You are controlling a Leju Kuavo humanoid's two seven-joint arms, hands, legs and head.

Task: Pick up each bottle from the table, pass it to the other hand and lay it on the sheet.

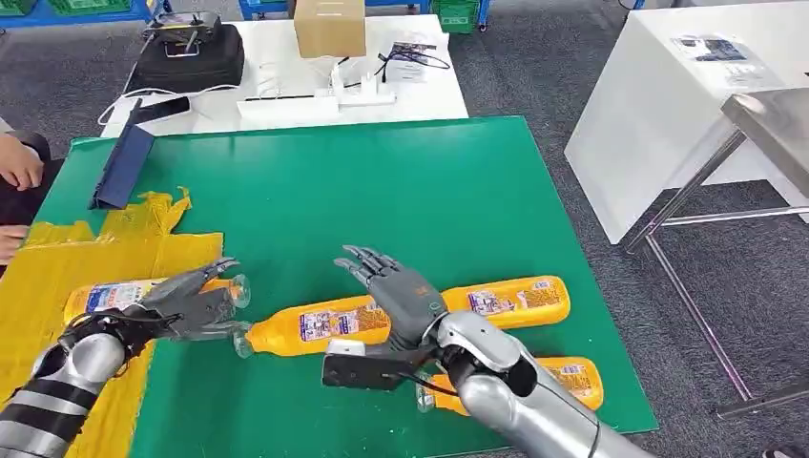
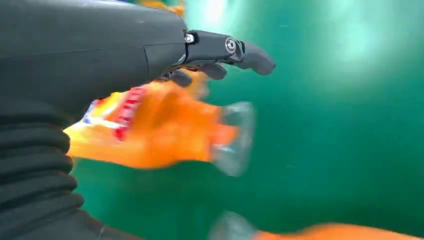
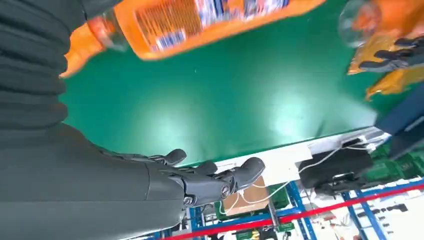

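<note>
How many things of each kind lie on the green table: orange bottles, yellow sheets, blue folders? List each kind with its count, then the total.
Orange bottles: 4
Yellow sheets: 1
Blue folders: 1
Total: 6

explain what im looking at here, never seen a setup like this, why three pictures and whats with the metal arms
This is a humanoid robot with two silver arms, each ending in a many-fingered hand. The wide picture comes from a camera high on its body; the other two come from cameras at its wrists, so they look tilted. In front is a green table with a yellow sheet at its left. The left hand reaches over an orange bottle on the sheet. The right hand is open, above a second bottle. Two more bottles lie near it.
</note>
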